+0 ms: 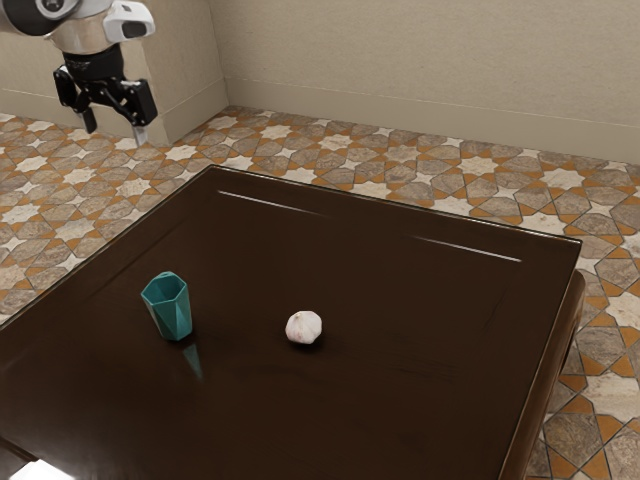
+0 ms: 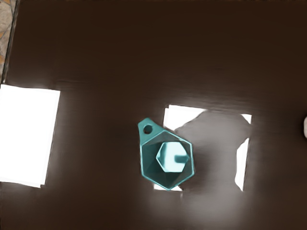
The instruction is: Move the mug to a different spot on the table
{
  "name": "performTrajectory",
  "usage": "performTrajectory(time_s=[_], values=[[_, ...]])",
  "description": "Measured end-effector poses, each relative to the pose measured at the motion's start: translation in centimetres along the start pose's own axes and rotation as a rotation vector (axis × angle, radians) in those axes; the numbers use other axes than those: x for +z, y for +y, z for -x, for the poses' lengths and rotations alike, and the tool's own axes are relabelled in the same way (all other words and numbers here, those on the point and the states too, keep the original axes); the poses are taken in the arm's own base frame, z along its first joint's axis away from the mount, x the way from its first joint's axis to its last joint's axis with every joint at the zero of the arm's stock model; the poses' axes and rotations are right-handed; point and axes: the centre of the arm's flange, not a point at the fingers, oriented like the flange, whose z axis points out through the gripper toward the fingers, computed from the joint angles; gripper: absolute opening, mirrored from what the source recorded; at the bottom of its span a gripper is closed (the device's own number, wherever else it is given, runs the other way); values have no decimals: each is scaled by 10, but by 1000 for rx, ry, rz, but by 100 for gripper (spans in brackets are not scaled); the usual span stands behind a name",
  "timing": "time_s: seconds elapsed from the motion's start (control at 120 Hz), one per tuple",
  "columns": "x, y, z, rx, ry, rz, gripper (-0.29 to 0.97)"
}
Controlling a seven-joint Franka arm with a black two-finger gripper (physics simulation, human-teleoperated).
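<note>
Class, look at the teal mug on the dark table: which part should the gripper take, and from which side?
Probably the mug by its upper walls, from straight above: it stands upright, mouth open, below the hand. Shut the open gripper across two opposite flat facets, clear of the small holed handle tab, which looks too small to pinch.

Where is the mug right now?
The teal mug stands upright on the table toward the exterior view's left, apart from the white lump further right in that view.
</note>
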Motion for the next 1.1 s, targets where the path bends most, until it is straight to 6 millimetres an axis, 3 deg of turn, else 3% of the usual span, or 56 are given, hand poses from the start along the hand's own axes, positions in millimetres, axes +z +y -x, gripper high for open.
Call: performTrajectory(time_s=[0.133,0.242,0.283,0.467,0.625,0.792,0.925,1.1], values=[[2,-2,-1,-7,2,2,68],[20,-10,0,-31,-29,5,68],[38,-16,0,-71,-64,20,68],[157,-56,-11,-378,-287,113,68],[225,-47,-24,-536,-413,153,68],[279,-49,-47,-660,-478,140,68],[305,-59,-57,-723,-492,122,68],[332,-54,-66,-743,-495,102,68]])
